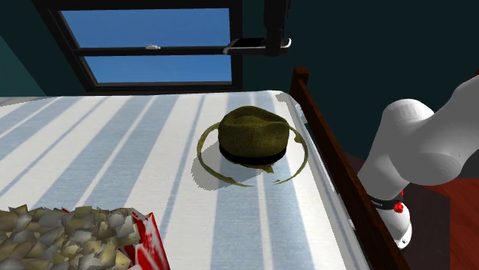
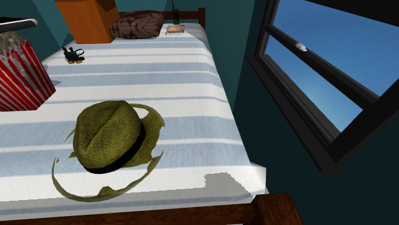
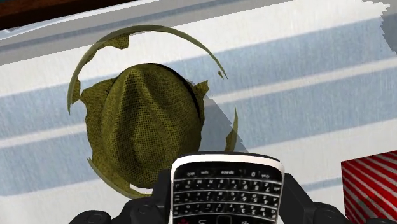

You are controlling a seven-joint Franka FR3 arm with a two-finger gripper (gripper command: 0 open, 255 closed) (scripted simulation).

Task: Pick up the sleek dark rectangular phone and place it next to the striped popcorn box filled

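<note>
The jaws are clamped on the black keypad phone point(image 3: 226, 188), with the fingers point(image 3: 298, 200) pressed against its two long sides and the keyboard facing the wrist camera. The phone is held in the air, well above the bed point(image 1: 115, 146), and touches nothing else.

Below and ahead of the phone lies an olive woven hat point(image 3: 143, 121) with a black band and a ragged brim. The red-and-white striped popcorn box point(image 3: 370, 184) stands off to one side of the hat, well apart from the phone.

The step in hand looks like the carry to the box. To do it well:
- Keep the height while crossing, so the phone clears the hat's crown.
- Steer to the bare striped sheet just beside the box, away from the brim.
- Come down slowly with the phone level.
- Open the jaws only once the phone rests on the sheet, since the bedding looks soft and a dropped phone could slide or tip.
- Leave a small gap to the box, because a nudge might topple it and spill the popcorn.

In the shoulder view the white arm point(image 1: 430, 138) rises from the lower right and bends at a bulky elbow. It reaches up and to that view's right, out of the picture, and its hand sits at the top edge in front of the window point(image 1: 153, 46). The phone juts out flat toward that view's left.
</note>
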